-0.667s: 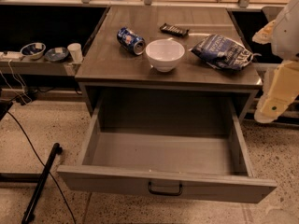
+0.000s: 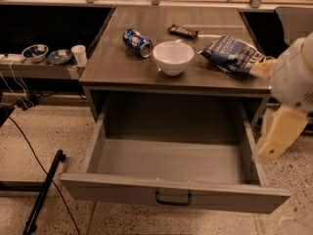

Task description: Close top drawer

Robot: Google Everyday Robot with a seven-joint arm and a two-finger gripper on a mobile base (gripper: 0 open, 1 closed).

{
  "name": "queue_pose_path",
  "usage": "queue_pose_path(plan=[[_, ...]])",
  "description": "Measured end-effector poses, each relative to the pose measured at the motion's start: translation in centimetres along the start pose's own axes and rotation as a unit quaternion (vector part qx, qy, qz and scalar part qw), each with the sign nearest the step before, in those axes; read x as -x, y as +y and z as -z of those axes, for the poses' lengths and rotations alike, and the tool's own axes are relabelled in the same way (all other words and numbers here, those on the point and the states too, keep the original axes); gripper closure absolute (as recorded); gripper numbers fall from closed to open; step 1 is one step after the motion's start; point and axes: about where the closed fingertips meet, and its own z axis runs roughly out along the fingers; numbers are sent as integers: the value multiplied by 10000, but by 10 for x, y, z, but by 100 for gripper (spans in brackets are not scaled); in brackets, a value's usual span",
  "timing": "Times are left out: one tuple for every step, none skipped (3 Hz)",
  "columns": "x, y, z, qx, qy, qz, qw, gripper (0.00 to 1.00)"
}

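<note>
Since the earlier frame the robot's white and cream arm had come down at the right. Its cream gripper point(image 2: 276, 133) now hung just beside the right wall of the drawer, near that wall's front end. The gripper was almost fully open, and it appeared to hold nothing. The drawer itself had not shifted.

The wide grey wooden top drawer point(image 2: 122, 192) stood pulled far out from under the table, its flat front panel nearest the viewer. The small black handle point(image 2: 173, 198) sat at the centre of that panel. The drawer looked stiff and fairly heavy. It would probably slide straight if pushed squarely on the front panel near the handle, while a push at one corner could skew it. Nothing lay inside it.

On the grey wooden table point(image 2: 122, 70) above stood a white round bowl point(image 2: 173, 58), apparently empty. A blue drink can point(image 2: 138, 42) lay on its side to the left of it, and a crumpled blue snack bag point(image 2: 232, 54) lay to the right. A dark wrapped bar point(image 2: 183, 31) lay farther back. On a low shelf at the far left were two small bowls point(image 2: 34, 52) and a white cup point(image 2: 78, 54), their contents not discernible.
</note>
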Motion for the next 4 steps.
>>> queue_pose_path(plan=[[-5,43,-51,274,-193,55,9994,27],[-20,67,-75,578,-57,-16,9983,50],[-20,66,-75,579,-59,-24,9983,73],[-31,90,-110,868,-106,-236,9959,96]])
